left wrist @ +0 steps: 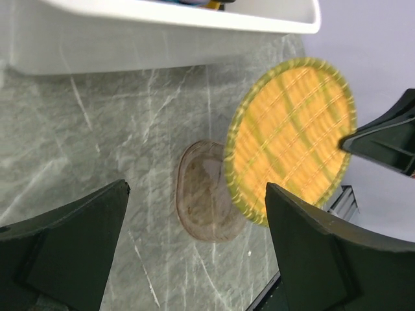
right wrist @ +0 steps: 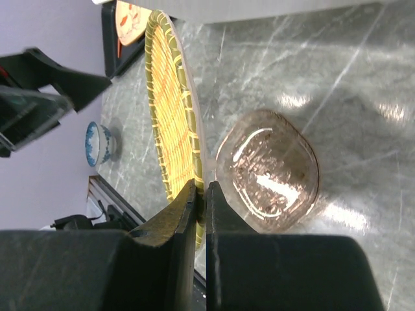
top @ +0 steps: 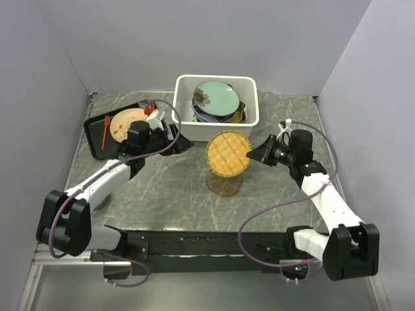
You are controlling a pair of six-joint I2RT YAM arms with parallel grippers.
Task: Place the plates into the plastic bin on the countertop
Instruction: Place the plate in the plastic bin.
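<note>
Several plates (top: 217,97) already sit stacked in the plastic bin (top: 201,133) at far centre. My right tool (right wrist: 201,194) is clamped on the rim of the orange plate (top: 228,153), holding it face up at a tilt just near of the bin. A brown plate (top: 224,184) lies flat on the worktop (top: 162,188) beneath, yet to go. My left tool (left wrist: 196,214) gapes wide, empty

Two claws (top: 183,145) (top: 250,156), one bin (top: 194,131), one tray (top: 96,148), one small bowl (right wrist: 98,144), one woven plate (top: 228,153), one glass plate (right wrist: 267,172).

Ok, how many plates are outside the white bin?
3: woven yellow plate pinched at a tilt by the right gripper, brown glass plate flat on the countertop below it, beige plate on the black tray.
</note>
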